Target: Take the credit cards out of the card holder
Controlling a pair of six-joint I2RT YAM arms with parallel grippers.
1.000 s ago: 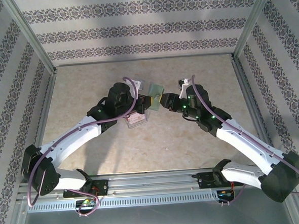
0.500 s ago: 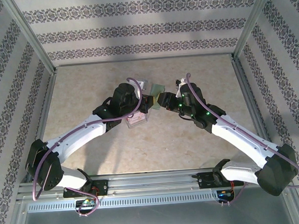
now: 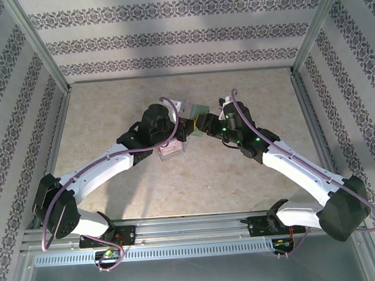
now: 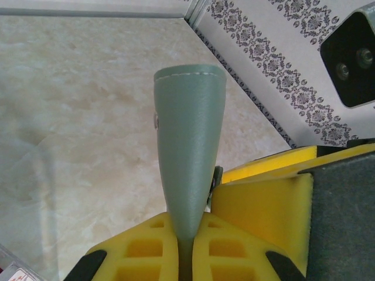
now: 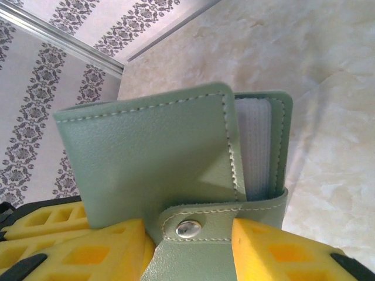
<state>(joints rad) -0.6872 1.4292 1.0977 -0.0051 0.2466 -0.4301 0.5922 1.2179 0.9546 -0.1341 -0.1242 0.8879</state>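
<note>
The card holder (image 3: 198,111) is a pale teal wallet held up above the table between the two arms. My left gripper (image 3: 188,124) is shut on its lower edge; in the left wrist view the holder (image 4: 190,134) rises edge-on from the pinched yellow jaws of the left gripper (image 4: 188,225). My right gripper (image 3: 204,123) faces it from the right. In the right wrist view the right gripper (image 5: 187,234) is open, its fingers (image 5: 275,252) either side of the snap strap (image 5: 188,228) of the holder (image 5: 152,152). The credit cards are hidden; only pale sleeve edges (image 5: 258,146) show.
A clear plastic tray (image 3: 171,149) with reddish contents lies on the table just under the left wrist, and its corner (image 4: 14,270) shows in the left wrist view. Patterned walls and metal posts (image 3: 39,51) close in the table on three sides.
My right gripper has stayed at the card holder and its jaws have widened around the strap. The left gripper has shifted slightly and kept its grip.
</note>
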